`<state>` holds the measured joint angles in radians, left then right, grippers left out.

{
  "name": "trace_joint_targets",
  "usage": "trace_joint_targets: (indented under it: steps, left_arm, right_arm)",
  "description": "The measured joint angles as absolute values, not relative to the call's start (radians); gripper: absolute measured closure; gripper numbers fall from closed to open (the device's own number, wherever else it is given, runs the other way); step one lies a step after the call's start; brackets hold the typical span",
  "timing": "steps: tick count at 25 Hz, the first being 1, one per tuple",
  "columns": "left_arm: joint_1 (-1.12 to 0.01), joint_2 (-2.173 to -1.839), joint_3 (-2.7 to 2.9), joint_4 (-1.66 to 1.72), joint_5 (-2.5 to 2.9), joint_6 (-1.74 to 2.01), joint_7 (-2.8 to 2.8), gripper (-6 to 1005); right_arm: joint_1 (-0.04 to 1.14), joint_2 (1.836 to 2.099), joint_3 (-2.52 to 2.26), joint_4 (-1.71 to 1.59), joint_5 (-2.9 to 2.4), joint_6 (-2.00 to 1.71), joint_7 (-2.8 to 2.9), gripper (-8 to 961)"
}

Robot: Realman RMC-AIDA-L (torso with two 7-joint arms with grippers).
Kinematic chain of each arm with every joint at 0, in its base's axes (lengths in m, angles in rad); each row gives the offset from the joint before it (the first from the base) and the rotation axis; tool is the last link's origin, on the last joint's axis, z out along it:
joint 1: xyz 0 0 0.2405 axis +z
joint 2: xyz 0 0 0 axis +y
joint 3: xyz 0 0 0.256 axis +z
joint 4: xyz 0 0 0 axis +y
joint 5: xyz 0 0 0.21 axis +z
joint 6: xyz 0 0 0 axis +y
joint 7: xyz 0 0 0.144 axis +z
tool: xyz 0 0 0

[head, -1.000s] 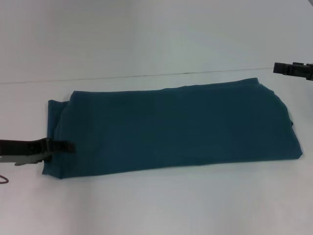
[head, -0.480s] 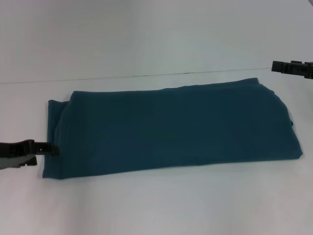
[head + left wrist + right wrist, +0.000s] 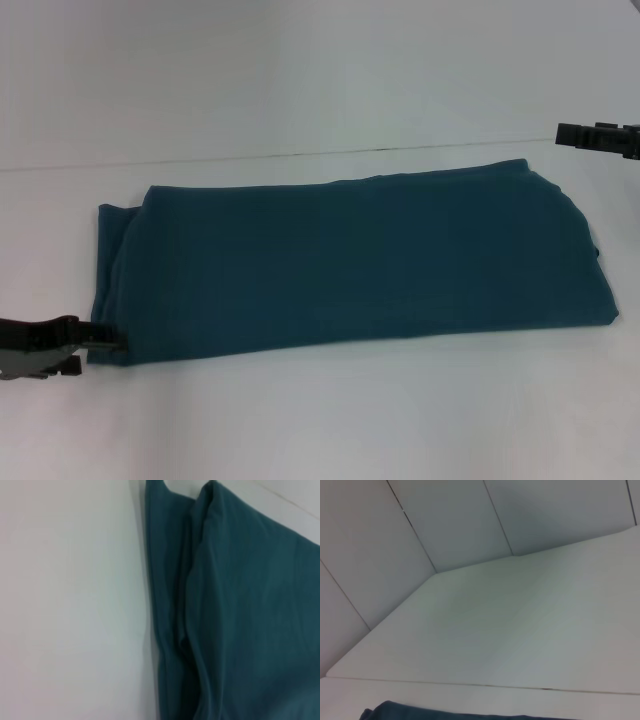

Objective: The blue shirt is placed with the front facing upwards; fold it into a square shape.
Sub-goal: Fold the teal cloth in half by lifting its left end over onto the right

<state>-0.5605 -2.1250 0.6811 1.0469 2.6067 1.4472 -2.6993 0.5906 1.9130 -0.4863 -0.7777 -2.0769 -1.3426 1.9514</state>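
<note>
A: Shirt [image 3: 350, 260] is lying on the white counter [image 3: 320, 420] as a long folded band, running from the robot's left to its right. Only plain teal cloth is showing on top, with no lettering or collar visible.

B: How is the left end looking?

A: In the left wrist view the shirt [image 3: 240, 615] is showing stacked layers at that end, with a soft ridge where one fold is sitting over another, and bare counter [image 3: 70, 605] is lying beside its edge.

B: Where is the left claw sitting?

A: The left claw [image 3: 105, 341] is resting low at the shirt's near left corner, its tip touching or just at the cloth edge. Its fingers are looking narrow, close together, but whether they are pinching any cloth I cannot tell.

B: And the right one?

A: The right claw [image 3: 563, 133] is hanging at the far right, above and beyond the shirt's far right corner, apart from the cloth. Whether it is wide or narrow I cannot tell. Its wrist view is showing a sliver of shirt [image 3: 420, 712] along one edge, the counter [image 3: 510, 630] and a panelled wall [image 3: 445, 520]
</note>
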Motion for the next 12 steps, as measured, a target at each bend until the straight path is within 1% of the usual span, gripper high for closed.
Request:
trace_joint_targets:
  steps: [12]
  left_arm:
    - [-0.588, -2.118, 0.681, 0.969, 2.612, 1.412, -2.717, 246]
  right_arm:
    - [0.591, 1.906, -0.486, -0.778, -2.077, -1.348, 1.951, 54]
